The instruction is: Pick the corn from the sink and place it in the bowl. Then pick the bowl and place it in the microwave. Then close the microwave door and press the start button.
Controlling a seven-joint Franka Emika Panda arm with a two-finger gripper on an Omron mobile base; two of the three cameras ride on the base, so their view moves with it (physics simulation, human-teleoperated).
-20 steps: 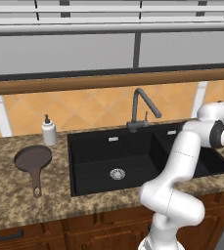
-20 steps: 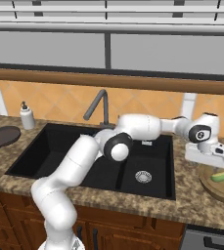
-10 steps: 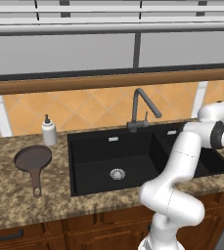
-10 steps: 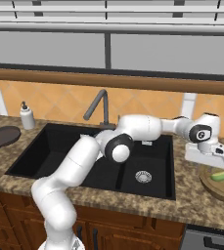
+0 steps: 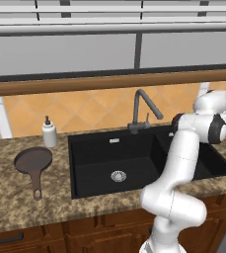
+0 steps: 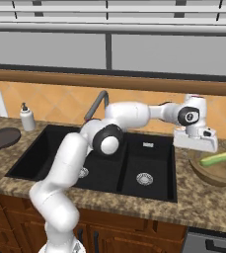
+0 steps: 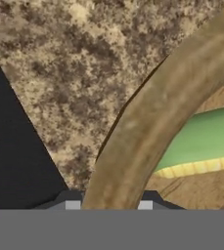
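Note:
The tan-brown bowl [image 6: 217, 174] is held up above the granite counter right of the black sink [image 6: 149, 163]. The corn [image 6: 218, 158], green with a yellow edge, lies inside it. My gripper [image 6: 199, 148] hangs over the bowl's left edge. In the hand view my gripper [image 7: 108, 205] is shut on the bowl's thick rim [image 7: 152, 112], which runs up from between the two finger tips. The corn [image 7: 206, 141] lies just inside that rim, and the sink [image 7: 11, 146] is at the left. The microwave and its door are out of view.
A gooseneck faucet [image 5: 144, 111] rises behind the sink [image 5: 109, 158]. A dark frying pan [image 5: 33, 160] and a white soap bottle [image 5: 48, 133] stand on the counter to the sink's left. My arm spans the right basin. A tiled wall and window ledge run close behind.
My gripper has shut on the bowl's rim. The arm and the bowl have moved slightly up and toward the sink.

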